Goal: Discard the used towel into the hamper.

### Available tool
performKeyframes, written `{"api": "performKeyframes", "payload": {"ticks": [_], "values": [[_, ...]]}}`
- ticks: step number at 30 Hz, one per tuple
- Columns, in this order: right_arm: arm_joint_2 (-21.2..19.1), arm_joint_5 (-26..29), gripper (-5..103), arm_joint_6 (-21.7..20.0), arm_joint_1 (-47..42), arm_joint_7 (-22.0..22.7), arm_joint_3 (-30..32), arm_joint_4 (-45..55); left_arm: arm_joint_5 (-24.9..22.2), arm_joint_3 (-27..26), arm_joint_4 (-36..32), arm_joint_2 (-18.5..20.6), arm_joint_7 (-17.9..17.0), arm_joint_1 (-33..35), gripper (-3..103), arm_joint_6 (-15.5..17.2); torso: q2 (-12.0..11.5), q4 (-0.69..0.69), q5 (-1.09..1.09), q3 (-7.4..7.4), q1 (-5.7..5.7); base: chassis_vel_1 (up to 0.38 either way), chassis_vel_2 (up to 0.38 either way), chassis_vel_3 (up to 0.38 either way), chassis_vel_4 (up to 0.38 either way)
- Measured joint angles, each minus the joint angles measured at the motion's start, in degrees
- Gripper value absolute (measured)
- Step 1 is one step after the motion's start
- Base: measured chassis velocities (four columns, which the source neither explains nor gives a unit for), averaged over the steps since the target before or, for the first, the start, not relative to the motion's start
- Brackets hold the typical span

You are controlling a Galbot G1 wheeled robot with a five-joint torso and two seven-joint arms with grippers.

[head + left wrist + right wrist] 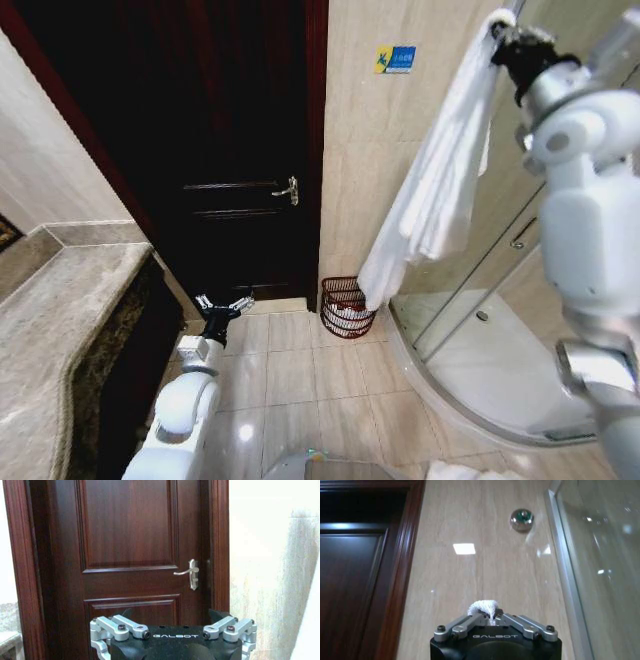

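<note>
On the left, the robot's left tool (pixel 222 304) hangs low over the pale tiled floor (pixel 290 375), in front of the dark reddish-brown panelled door (pixel 220 140), its fingers spread wide and holding nothing; the grey stone bench (pixel 55 320) runs along that side. Moving right, the small round reddish-brown open-weave hamper (pixel 345 305) stands on the floor against the beige tiled wall (pixel 385 130), just right of the door frame and beside the curved base of the glass shower enclosure (pixel 480 350). Further right and high up, the right tool (pixel 520 45) is clenched on the top of the long white towel (pixel 440 180); the wrist view shows a tuft of white cloth (pixel 484 607) pinched between its closed fingers. The towel hangs slanting down and to the left, its long axis running from the raised tool toward the hamper, and its lower end dangles just at the hamper's rim. So the hamper lies well below the right tool and off to its left, and the right arm already carries the load, so I judge the drop is that arm's to make.
</note>
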Motion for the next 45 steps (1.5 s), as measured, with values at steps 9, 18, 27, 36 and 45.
{"api": "performKeyframes", "payload": {"ticks": [9,18,27,36,45], "values": [[3.62,-6.03,2,2.32,9.45,-1.78,-7.10,-12.04,0.00,0.00,0.00,0.00,0.03,0.00,100,0.00,0.00,-0.01,0.02,0.00,-0.01,0.000,0.000,0.000,0.000],[6.57,-11.61,2,5.86,15.18,-2.99,-10.15,-21.95,0.00,0.01,0.00,0.00,0.03,0.00,100,0.00,0.00,-0.02,0.02,0.00,0.00,0.000,0.000,0.000,0.000],[7.62,-11.57,2,4.99,13.92,-1.83,-9.56,-19.79,0.00,0.00,0.00,0.00,0.03,0.00,100,0.00,0.00,-0.02,0.02,-0.01,-0.01,0.000,0.000,0.000,0.000],[7.32,-11.51,2,4.89,11.49,-1.66,-7.94,-19.68,0.00,0.00,0.00,0.00,0.03,0.00,100,0.00,0.00,-0.02,0.03,-0.01,-0.02,0.000,0.000,0.000,0.000],[6.00,-10.61,2,4.59,9.01,-1.73,-7.56,-17.34,0.00,0.00,0.00,0.00,0.03,0.00,100,0.00,0.01,-0.01,-0.01,-0.01,-0.01,-0.017,0.020,0.021,-0.016]]}}
